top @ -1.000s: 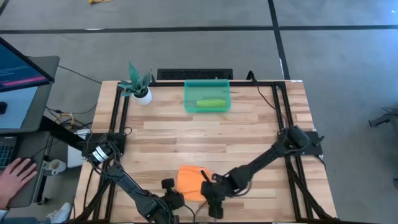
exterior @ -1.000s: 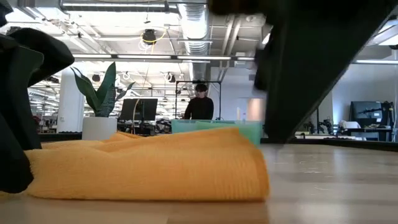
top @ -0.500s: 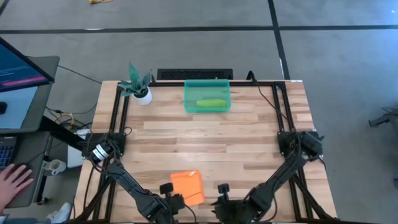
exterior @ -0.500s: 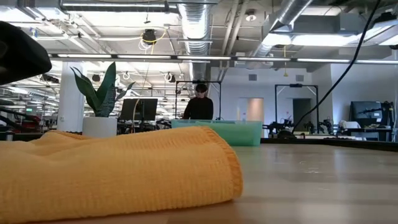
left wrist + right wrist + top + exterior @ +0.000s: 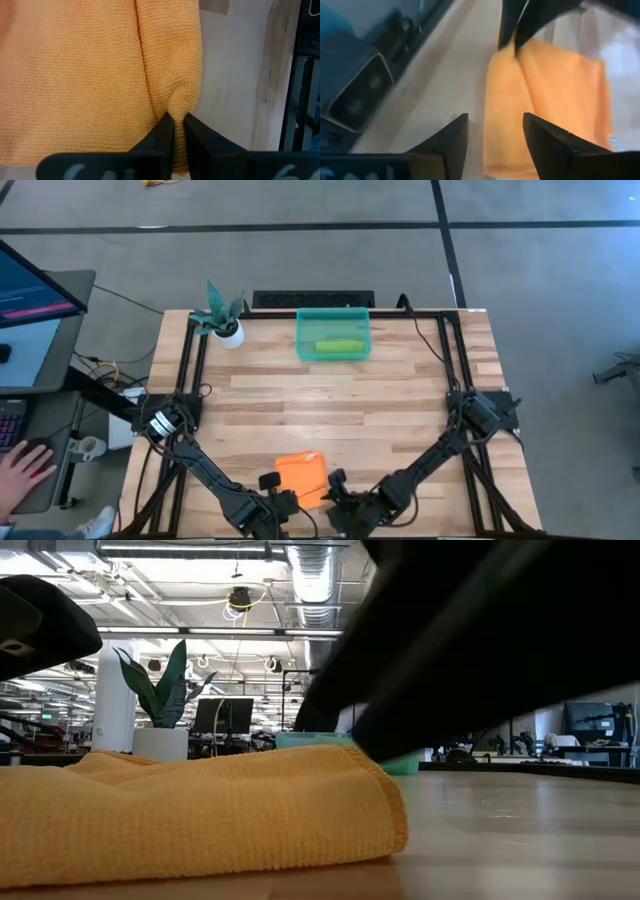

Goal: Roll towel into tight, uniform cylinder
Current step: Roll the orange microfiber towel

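The folded orange terry-cloth towel (image 5: 301,478) lies near the six-o'clock edge of the pale wooden table (image 5: 330,395). The left gripper (image 5: 175,131) at its seven o'clock is pinched tight on a thin bit of the edge, probably to anchor that side for rolling. The right gripper (image 5: 492,135) is moving at the towel's four o'clock, fingers spread apart and empty, seemingly lining up on the opposite edge.

Towel (image 5: 200,810) cut off, low view
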Robot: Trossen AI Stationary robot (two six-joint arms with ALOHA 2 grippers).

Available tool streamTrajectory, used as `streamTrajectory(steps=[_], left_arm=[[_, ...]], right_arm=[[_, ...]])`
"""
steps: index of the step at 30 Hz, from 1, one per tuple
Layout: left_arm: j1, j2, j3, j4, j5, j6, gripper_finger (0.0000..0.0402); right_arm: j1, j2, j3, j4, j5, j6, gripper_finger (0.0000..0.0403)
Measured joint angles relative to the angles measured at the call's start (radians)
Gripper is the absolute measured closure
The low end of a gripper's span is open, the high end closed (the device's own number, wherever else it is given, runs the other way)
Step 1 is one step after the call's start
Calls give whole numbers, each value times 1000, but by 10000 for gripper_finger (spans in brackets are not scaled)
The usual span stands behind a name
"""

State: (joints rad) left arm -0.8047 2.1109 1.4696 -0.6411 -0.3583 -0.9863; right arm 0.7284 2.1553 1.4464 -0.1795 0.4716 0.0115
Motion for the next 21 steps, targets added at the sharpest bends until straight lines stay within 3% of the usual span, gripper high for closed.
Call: streamTrajectory(steps=[9,17,21], left_arm=[[0,-2,0,-7,-14,14,384],[-2,-3,1,-15,-47,28,384],[-3,-3,2,-17,-49,50,384]], right_arm=[[-69,64,3,13,-75,-9,175],[-109,81,12,-43,-162,209,194],[-127,82,11,-56,-205,289,223]])
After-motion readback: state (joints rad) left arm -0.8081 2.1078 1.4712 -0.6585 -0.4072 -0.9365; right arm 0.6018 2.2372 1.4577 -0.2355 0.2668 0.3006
